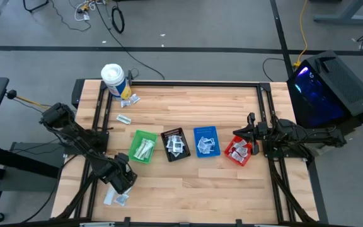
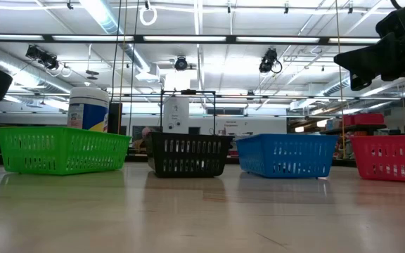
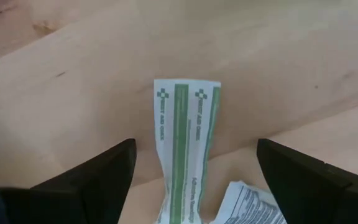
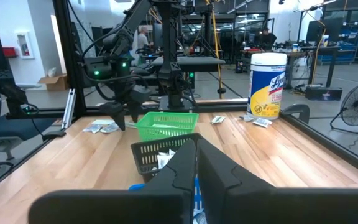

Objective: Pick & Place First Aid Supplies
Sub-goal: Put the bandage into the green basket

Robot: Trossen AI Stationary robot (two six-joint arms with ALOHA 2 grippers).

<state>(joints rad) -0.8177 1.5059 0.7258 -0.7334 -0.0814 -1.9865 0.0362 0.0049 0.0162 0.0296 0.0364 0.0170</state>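
Note:
A white sachet with a green printed stripe (image 3: 185, 137) lies flat on the wood near the table's near left corner, and a second printed sachet (image 3: 247, 205) lies beside it. The pair shows in the high view (image 1: 116, 197). My left gripper (image 3: 194, 149) (image 1: 123, 181) points down over them, open, one finger on either side of the green-striped sachet and apart from it. My right gripper (image 1: 251, 132) (image 4: 196, 168) rests shut and level at the table's right, beside the red bin (image 1: 239, 151).
The green (image 1: 144, 146), black (image 1: 175, 144), blue (image 1: 206, 141) and red bins stand in a row mid-table, each with sachets inside. A white tub (image 1: 113, 79) stands at the far left, with loose sachets (image 1: 130, 99) (image 1: 125, 118) near it.

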